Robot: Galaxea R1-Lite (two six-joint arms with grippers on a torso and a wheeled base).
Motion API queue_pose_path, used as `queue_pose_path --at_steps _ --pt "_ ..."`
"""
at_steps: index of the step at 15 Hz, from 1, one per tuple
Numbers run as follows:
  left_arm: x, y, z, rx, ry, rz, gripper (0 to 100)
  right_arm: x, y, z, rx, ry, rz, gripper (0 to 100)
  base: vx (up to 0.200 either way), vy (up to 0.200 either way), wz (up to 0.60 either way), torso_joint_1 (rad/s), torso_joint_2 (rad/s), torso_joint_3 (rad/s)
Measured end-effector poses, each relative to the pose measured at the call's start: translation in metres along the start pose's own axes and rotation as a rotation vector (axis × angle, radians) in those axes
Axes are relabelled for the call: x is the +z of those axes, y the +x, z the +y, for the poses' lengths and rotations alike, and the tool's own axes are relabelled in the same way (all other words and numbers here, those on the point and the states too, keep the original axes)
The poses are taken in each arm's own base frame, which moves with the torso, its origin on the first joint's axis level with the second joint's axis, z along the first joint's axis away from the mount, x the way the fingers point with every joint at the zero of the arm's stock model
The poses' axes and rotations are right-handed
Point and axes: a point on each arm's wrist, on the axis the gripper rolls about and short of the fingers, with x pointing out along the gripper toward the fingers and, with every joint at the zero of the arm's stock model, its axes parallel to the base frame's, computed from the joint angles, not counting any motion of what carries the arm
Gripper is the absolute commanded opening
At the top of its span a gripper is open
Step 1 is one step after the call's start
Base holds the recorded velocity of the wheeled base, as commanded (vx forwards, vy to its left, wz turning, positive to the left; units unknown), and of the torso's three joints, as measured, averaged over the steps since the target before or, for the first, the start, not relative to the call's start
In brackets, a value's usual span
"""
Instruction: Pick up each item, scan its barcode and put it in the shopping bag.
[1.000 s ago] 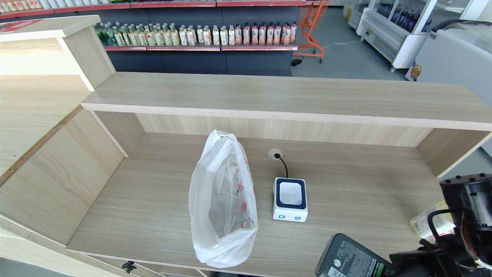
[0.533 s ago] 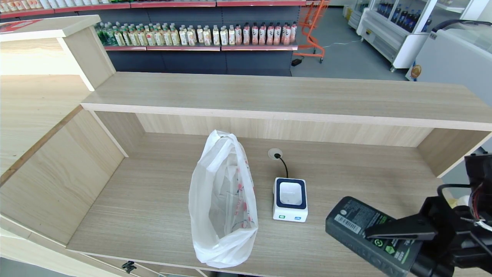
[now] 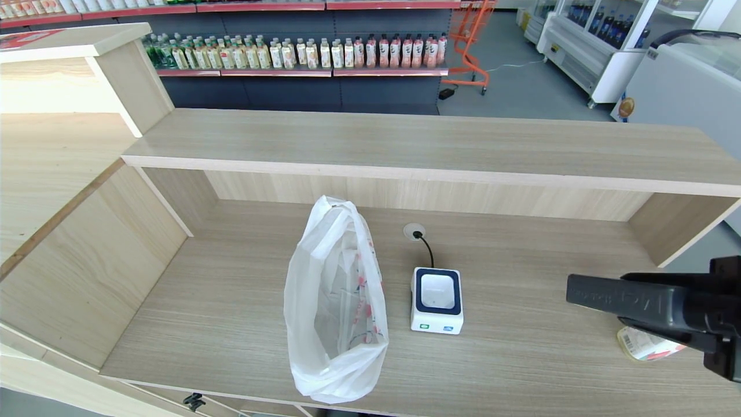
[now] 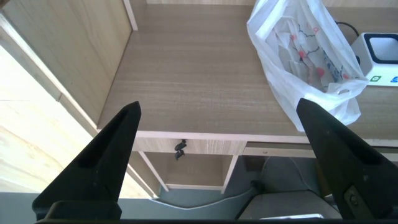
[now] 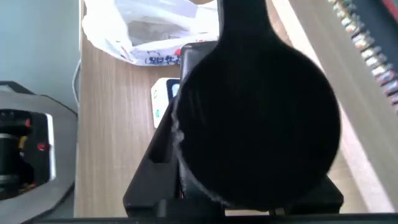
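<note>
The right gripper (image 3: 671, 304), pinching the black pack (image 3: 596, 296), had raised and rolled it edge-on at 3 o'clock from the scanner (image 3: 437, 298); scanning probably comes next. The left gripper (image 4: 217, 115) was spread.

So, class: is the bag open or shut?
Open: the bag stands upright with its mouth spread wide, and the head view looks into it.

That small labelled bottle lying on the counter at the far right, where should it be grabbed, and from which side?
Take the bottle across the middle of its round body, with the pincer coming straight down. It lies on its side on the counter, so its two long flanks face outward for the jaws. Part of it is hidden behind the black box, so this is only a judgement.
</note>
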Motion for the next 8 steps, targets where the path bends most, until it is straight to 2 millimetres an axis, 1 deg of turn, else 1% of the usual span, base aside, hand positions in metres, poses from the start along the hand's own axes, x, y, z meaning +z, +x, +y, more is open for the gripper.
queue_pose_path --at_steps 3,4,5,6,7,8 --pt "0.0 0.0 0.0 -0.001 0.0 0.0 100 0.01 -0.002 -0.005 -0.082 0.718 0.124 0 0.0 0.0 0.0 0.0 0.0 0.0" --pt "0.0 0.0 0.0 0.0 0.0 0.0 100 0.015 0.002 -0.006 -0.137 0.974 0.17 0 0.0 0.0 0.0 0.0 0.0 0.0" --pt "0.0 0.0 0.0 0.0 0.0 0.0 100 0.021 0.01 -0.009 -0.196 1.214 0.2 0 0.0 0.0 0.0 0.0 0.0 0.0" --pt "0.0 0.0 0.0 0.0 0.0 0.0 100 0.026 0.021 -0.013 -0.25 1.385 0.209 0 0.0 0.0 0.0 0.0 0.0 0.0" --pt "0.0 0.0 0.0 -0.001 0.0 0.0 100 0.029 0.035 -0.016 -0.285 1.519 0.207 0 0.0 0.0 0.0 0.0 0.0 0.0" --pt "0.0 0.0 0.0 0.0 0.0 0.0 100 0.027 0.049 -0.016 -0.305 1.582 0.226 0 0.0 0.0 0.0 0.0 0.0 0.0"
